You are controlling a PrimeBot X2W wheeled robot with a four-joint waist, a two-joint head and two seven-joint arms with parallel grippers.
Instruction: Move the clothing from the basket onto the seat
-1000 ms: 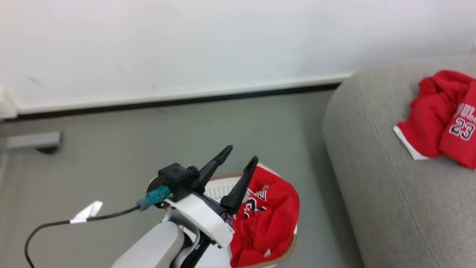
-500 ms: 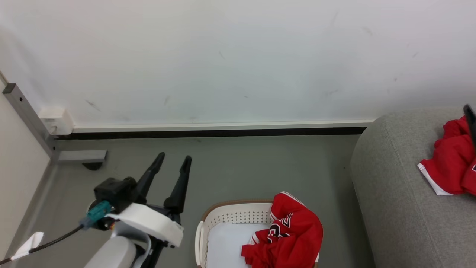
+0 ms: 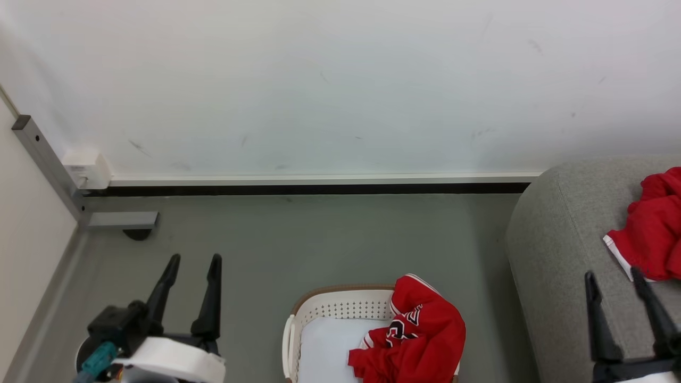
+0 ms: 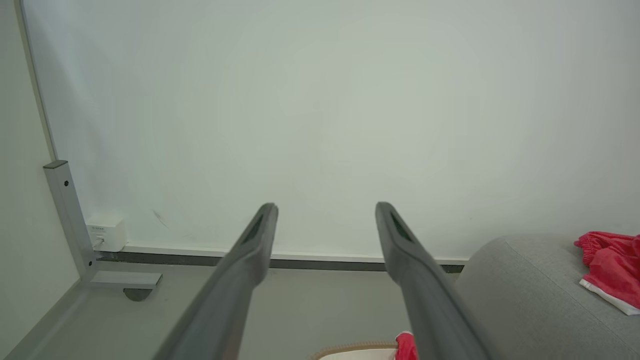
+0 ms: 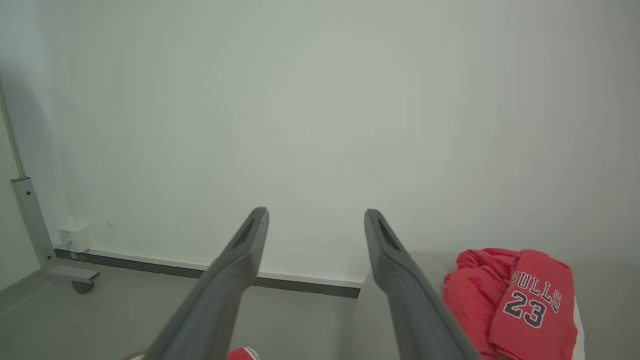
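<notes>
My left pincer [image 3: 194, 260], lower left, and right pincer [image 3: 612, 276], lower right, stand wide and empty. One red garment [image 3: 652, 234] lies on the seat [image 3: 558, 239] at right. The other garment [image 3: 420, 330] drapes over the basket [image 3: 330, 300], bottom centre. Next, I judge, I keep both pincers back and leave it there.

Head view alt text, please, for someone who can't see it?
A red garment drapes over a white basket on the floor; another garment lies on the grey sofa. The left hand and right hand are open, empty.
</notes>
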